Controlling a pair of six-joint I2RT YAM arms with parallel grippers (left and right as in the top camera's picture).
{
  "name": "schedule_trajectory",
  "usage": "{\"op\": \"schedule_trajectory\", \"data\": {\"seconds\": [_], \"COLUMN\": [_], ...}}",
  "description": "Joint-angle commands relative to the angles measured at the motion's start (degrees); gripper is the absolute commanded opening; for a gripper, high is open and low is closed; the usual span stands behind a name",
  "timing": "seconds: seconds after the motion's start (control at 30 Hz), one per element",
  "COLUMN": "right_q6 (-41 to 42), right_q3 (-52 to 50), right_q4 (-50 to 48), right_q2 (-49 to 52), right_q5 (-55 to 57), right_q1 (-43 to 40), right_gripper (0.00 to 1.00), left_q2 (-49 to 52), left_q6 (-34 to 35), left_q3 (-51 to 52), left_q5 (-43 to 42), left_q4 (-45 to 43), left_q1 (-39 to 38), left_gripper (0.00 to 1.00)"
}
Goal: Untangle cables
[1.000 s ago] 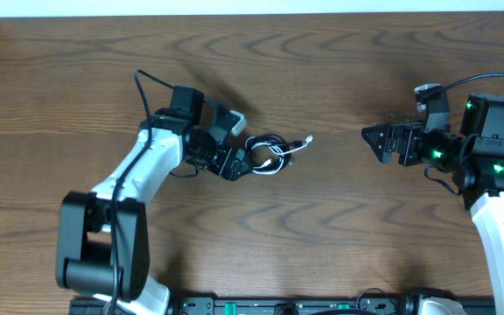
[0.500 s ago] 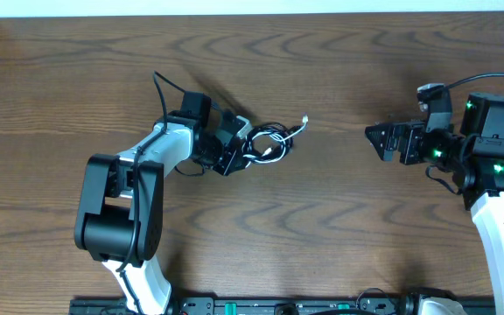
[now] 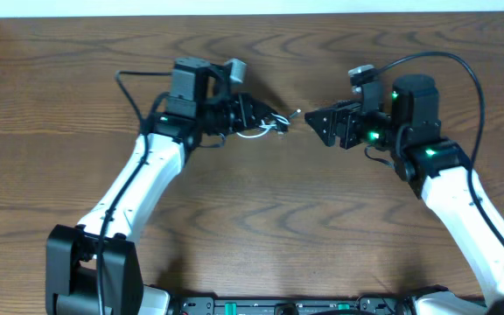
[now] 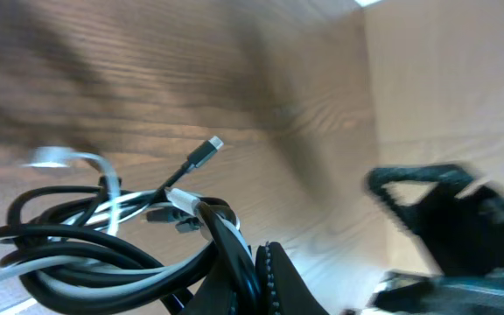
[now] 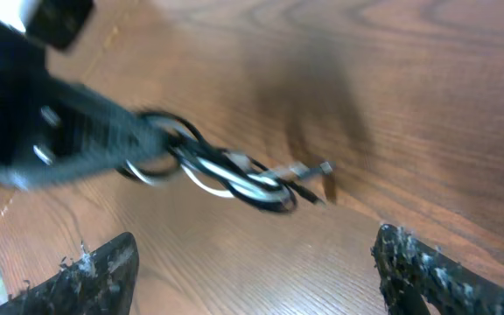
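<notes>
The left fingers (image 4: pixel 265 278) pinch the cables (image 3: pixel 263 129), a knotted white-and-black bundle, held up above the bench (image 3: pixel 252 227), midway between its sides. The right fingers (image 5: pixel 94 271) are spread wide just beside it. The step looks like a two-handed pull-apart. Next, the right fingers should close on the loose plug end (image 3: pixel 297 114) and draw it away.
</notes>
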State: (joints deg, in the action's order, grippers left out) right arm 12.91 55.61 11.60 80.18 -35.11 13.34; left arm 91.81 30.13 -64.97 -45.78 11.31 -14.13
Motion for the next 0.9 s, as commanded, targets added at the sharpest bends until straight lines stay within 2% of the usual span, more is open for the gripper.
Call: {"op": "schedule_trajectory", "data": {"seconds": [0.0, 0.1, 0.2, 0.27, 0.33, 0.37, 0.43, 0.6, 0.67, 0.77, 0.8, 0.87], "right_q6": [-12.2, -15.2, -15.1, -15.1, -9.9, -1.4, 9.0, 20.2, 22.5, 31.2, 36.3, 37.3], "right_q3": [0.9, 0.9, 0.9, 0.9, 0.9, 0.9, 0.9, 0.9, 0.9, 0.9, 0.9, 0.9], "right_q4": [-3.1, -6.5, -11.4, -14.8, -17.9, -21.3, -27.3, -33.9, -34.8, -32.8, -31.1, -29.7], "right_q2": [3.4, 7.2, 11.2, 14.3, 16.5, 18.0, 19.4, 20.2, 20.2, 20.2, 20.2, 20.2], "right_q5": [-10.0, -10.0, -10.0, -9.6, -4.7, 2.2, 6.7, 11.8, 13.8, 21.5, 26.3, 29.5], "right_q1": [0.4, 1.9, 3.7, 5.3, 6.3, 6.6, 6.6, 8.4, 9.8, 12.5, 13.6, 14.4], "right_gripper": [0.82, 0.83, 0.82, 0.76, 0.73, 0.65, 0.65, 0.7, 0.71, 0.7, 0.71, 0.71], "left_q2": [-0.1, -0.1, -0.1, -0.1, -0.1, -0.1, -0.1, -0.1, -0.1, -0.1, -0.1, -0.1], "left_q6": [13.7, 17.9, 20.2, 20.6, 21.9, 21.9, 21.8, 21.9, 21.9, 22.5, 24.7, 27.5], "left_q3": [-0.8, -0.8, -0.8, -0.8, -0.8, -0.8, -0.8, -0.8, -0.8, -0.8, -0.8, -0.8], "left_q5": [-13.4, -23.4, -27.3, -27.3, -27.9, -29.0, -30.4, -31.6, -31.6, -31.7, -31.8, -33.1], "left_q4": [-1.4, -1.4, -1.4, -1.4, -1.4, -1.4, -1.4, -1.4, -1.6, -2.9, -5.7, -11.1], "left_q1": [4.4, 5.8, 5.7, 5.7, 5.7, 5.6, 5.1, 3.6, 3.4, 3.4, 3.4, 3.4], "left_gripper": [0.07, 0.08, 0.07, 0.08, 0.07, 0.07, 0.07, 0.07, 0.08, 0.07, 0.07, 0.07]}}
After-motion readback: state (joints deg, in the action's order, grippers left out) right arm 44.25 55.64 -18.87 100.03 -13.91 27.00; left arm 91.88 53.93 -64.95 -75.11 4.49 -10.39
